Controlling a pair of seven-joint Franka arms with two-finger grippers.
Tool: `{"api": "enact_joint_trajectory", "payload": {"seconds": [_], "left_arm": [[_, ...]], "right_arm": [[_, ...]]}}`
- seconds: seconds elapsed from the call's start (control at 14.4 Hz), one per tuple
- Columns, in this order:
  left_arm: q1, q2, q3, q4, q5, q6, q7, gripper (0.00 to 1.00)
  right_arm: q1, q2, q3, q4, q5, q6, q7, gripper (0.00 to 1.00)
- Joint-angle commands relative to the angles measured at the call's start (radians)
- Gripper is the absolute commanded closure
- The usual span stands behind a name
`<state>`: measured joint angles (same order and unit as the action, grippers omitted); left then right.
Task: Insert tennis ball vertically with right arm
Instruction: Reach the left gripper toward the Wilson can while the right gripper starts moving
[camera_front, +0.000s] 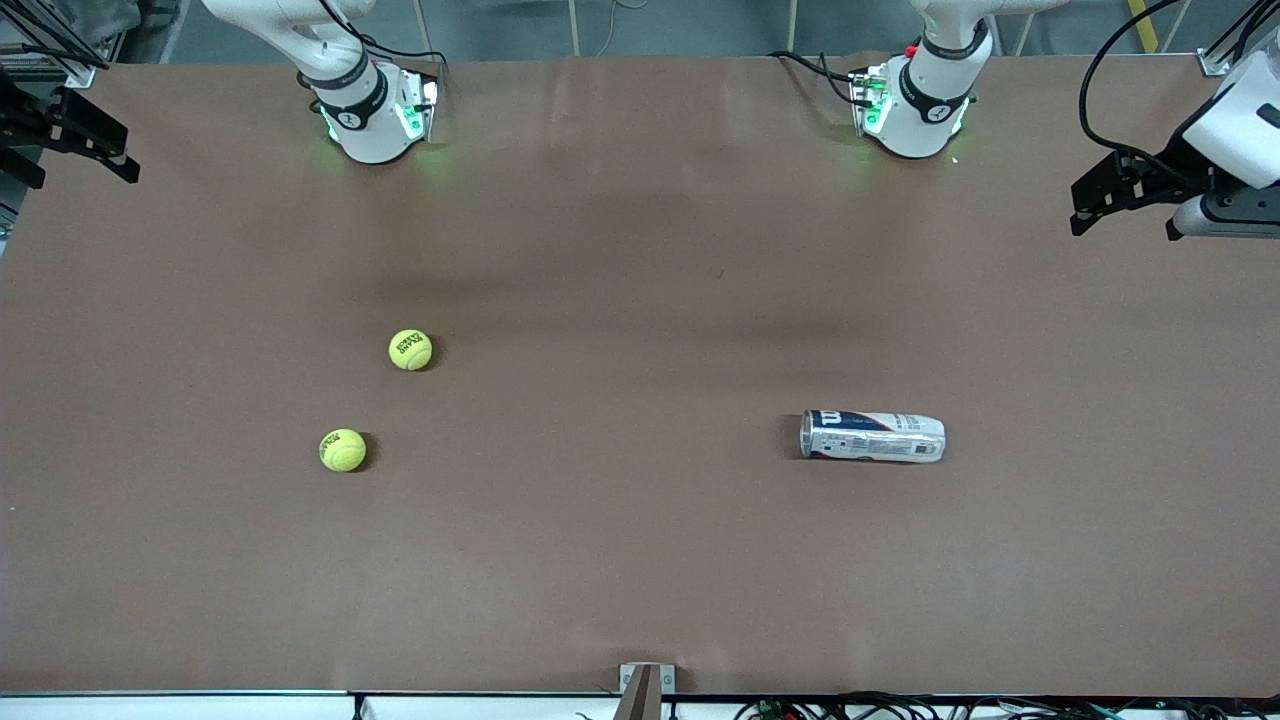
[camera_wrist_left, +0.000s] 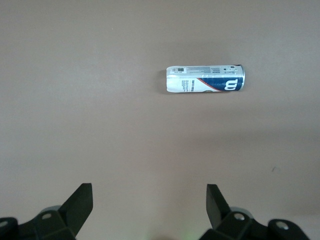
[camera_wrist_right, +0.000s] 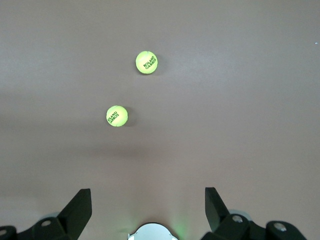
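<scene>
R gripper (camera_wrist_right: 148, 210) hangs high over the table's edge at the right arm's end, fingers (camera_wrist_right: 80, 207) spread wide, nothing btwn them. L gripper (camera_wrist_left: 149, 207) waits the same way at the left arm's end, jaws apart, empty. Two tennis balls lie on the brown table (camera_front: 620, 560) toward the right arm's end: far ball (camera_front: 410, 350) and near ball (camera_front: 342, 450), apart, w/ dark print showing. Ball can (camera_front: 872, 436) lies on its side toward the left arm's end, well apart from both balls.
</scene>
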<state>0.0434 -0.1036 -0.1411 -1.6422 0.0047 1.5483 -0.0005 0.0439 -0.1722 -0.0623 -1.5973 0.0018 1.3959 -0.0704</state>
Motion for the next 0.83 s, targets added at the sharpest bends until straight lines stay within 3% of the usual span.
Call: {"api": "enact_joint_trajectory", "payload": {"seconds": [0.0,0.56,0.76], "left_arm": [[0.003,0.005,-0.003,0.021,-0.012,-0.007,-0.004,0.00],[0.001,0.064,-0.002,0.074,-0.003,-0.005,0.013,0.00],[-0.026,0.108,-0.032,0.076,0.012,-0.002,0.014,0.00]], "right_arm": [[0.004,-0.033,0.001,-0.039,-0.005,0.011,-0.008,0.00],[0.001,-0.032,-0.001,-0.039,-0.005,0.009,-0.006,0.00],[0.001,-0.030,-0.001,-0.029,-0.008,0.008,-0.008,0.00]]}}
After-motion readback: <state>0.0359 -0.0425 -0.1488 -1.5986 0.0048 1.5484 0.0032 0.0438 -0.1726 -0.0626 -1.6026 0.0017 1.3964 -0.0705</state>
